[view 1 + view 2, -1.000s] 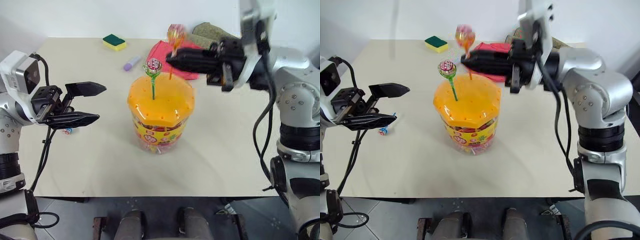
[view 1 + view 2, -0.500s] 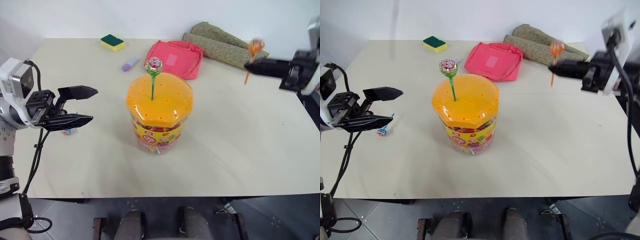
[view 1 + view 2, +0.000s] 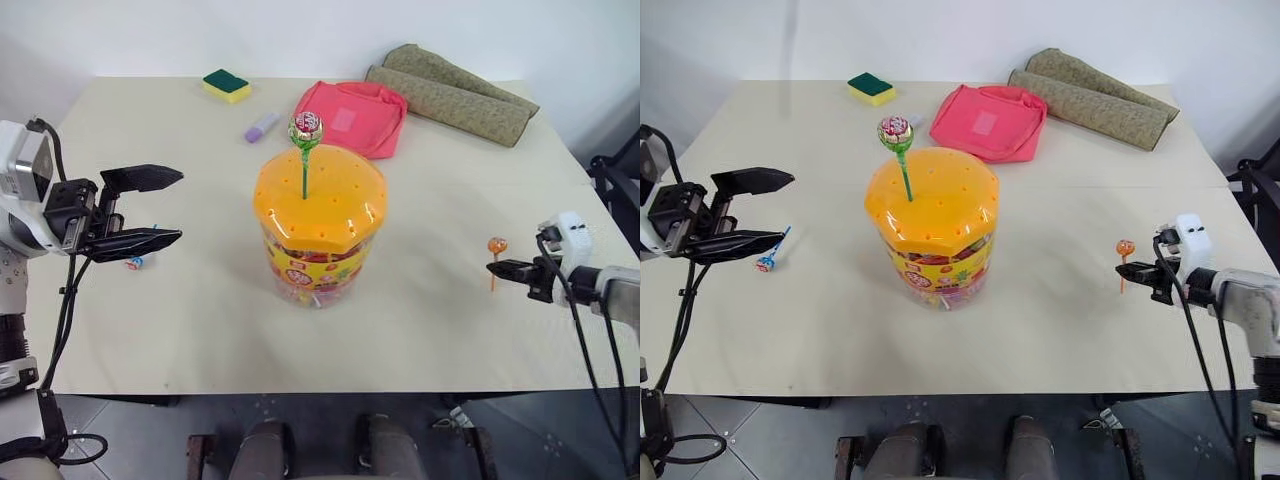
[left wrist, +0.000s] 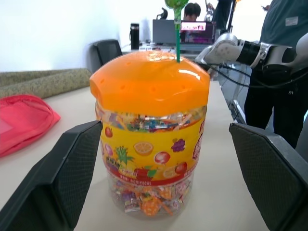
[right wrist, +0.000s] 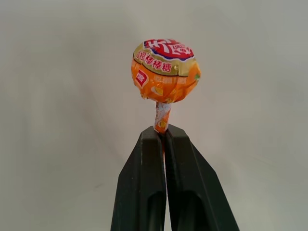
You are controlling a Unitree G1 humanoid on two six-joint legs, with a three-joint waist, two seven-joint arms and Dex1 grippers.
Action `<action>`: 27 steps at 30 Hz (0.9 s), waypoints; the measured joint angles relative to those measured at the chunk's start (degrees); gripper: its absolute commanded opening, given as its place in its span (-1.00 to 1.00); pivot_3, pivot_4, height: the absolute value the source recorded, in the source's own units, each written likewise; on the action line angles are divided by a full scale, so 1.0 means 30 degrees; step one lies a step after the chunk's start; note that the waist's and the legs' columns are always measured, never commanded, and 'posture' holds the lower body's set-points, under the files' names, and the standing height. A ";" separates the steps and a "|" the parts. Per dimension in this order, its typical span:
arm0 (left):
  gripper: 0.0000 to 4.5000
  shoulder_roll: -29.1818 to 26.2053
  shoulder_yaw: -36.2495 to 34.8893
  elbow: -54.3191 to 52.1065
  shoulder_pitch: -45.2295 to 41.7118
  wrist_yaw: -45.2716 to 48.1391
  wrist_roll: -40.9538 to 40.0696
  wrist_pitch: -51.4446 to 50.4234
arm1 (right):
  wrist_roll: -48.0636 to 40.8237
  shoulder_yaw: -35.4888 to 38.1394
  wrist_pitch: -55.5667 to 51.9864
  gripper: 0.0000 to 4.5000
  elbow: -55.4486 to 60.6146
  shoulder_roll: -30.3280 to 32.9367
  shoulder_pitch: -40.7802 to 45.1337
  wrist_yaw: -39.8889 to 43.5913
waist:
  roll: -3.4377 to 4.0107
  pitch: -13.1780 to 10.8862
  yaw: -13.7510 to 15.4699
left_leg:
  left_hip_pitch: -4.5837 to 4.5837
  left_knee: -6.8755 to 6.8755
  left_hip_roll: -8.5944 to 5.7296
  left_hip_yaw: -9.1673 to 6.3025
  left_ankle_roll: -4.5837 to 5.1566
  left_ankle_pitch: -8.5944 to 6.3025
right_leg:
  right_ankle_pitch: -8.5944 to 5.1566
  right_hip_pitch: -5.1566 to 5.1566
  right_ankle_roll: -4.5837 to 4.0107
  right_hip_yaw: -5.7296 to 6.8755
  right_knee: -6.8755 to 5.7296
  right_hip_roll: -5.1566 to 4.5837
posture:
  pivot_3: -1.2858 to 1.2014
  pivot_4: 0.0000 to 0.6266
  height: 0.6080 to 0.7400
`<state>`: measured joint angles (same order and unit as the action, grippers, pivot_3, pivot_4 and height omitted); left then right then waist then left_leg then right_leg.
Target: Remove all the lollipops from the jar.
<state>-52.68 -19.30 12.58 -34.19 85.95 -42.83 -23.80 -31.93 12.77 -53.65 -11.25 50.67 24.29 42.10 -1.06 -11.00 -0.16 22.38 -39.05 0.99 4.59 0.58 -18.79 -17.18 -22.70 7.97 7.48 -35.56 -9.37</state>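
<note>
The jar [image 3: 318, 250], a clear tub with an orange holed lid [image 3: 322, 195], stands mid-table. One lollipop [image 3: 306, 130] on a green stick stands upright in the lid. Another lollipop [image 3: 766, 263], on a blue stick, lies on the table left of the jar. My left gripper [image 3: 182, 206] hovers open left of the jar, pointing at it, and its fingers [image 4: 72, 168] frame the jar in the left wrist view. My right gripper [image 3: 492, 267] is low over the table's right side, shut on the orange stick of a third lollipop [image 5: 165, 72], head up.
Behind the jar lie a pink pouch [image 3: 350, 117], a small lilac cylinder [image 3: 262, 126], a green-and-yellow sponge [image 3: 228, 84] and a rolled olive mat [image 3: 450, 95]. A person [image 4: 284, 72] stands beyond the table's right side in the left wrist view.
My right gripper carried the orange-stick lollipop from above the jar far to the right and down, close to the table. The left gripper drifted slightly left, still open.
</note>
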 measured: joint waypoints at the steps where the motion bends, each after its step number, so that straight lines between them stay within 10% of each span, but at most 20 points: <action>1: 1.00 0.0001 -0.0013 -0.0149 0.0172 -0.0004 -0.0009 -0.0034 | 0.0298 -0.0069 0.0438 -0.70 -0.0464 -0.0056 0.0023 0.0037 | 0.0000 0.0000 -0.0003 | 0.0001 0.0000 0.0002 -0.0004 0.0000 0.0000 | 0.0000 0.0000 0.0000 0.0007 0.0003 0.0001 | 0.03 -0.52 1.00; 12: 1.00 0.0014 -0.0455 -0.0886 0.1075 -0.0014 -0.0251 -0.0564 | -0.0091 0.1379 0.0106 0.94 0.2360 0.0622 -0.1741 0.0827 | 0.0027 -0.0017 0.0062 | 0.0006 -0.0004 0.0001 -0.0017 0.0001 0.0000 | 0.0000 0.0007 0.0001 0.0012 0.0001 0.0000 | 0.03 -0.52 1.00; 19: 1.00 0.0040 -0.0594 -0.0881 0.0794 -0.0004 -0.0307 -0.0800 | -0.4606 0.3645 -0.2631 0.99 0.9233 0.2298 -0.0338 0.2137 | 0.0039 -0.0027 -0.0007 | -0.0025 -0.0005 0.0020 -0.0026 -0.0003 0.0000 | 0.0000 0.0029 -0.0001 0.0007 -0.0009 0.0013 | 0.03 -0.52 1.00; 27: 1.00 0.0333 0.0464 0.0396 -0.1015 0.0016 -0.0211 -0.0646 | -0.5477 -0.0922 -0.1656 0.99 0.9229 0.0781 0.8124 0.2927 | 0.0047 -0.0031 -0.0025 | -0.0007 -0.0006 0.0008 -0.0011 -0.0003 0.0000 | 0.0000 -0.0001 0.0000 -0.0006 -0.0012 0.0010 | 0.03 -0.52 1.00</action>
<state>-51.68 -17.90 13.77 -37.23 85.99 -43.47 -25.74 -48.36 10.00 -58.62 16.44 53.02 48.66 50.88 -0.91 -11.09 -0.24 22.36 -39.07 1.02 4.56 0.57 -18.79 -17.18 -22.70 7.97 7.46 -35.59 -9.34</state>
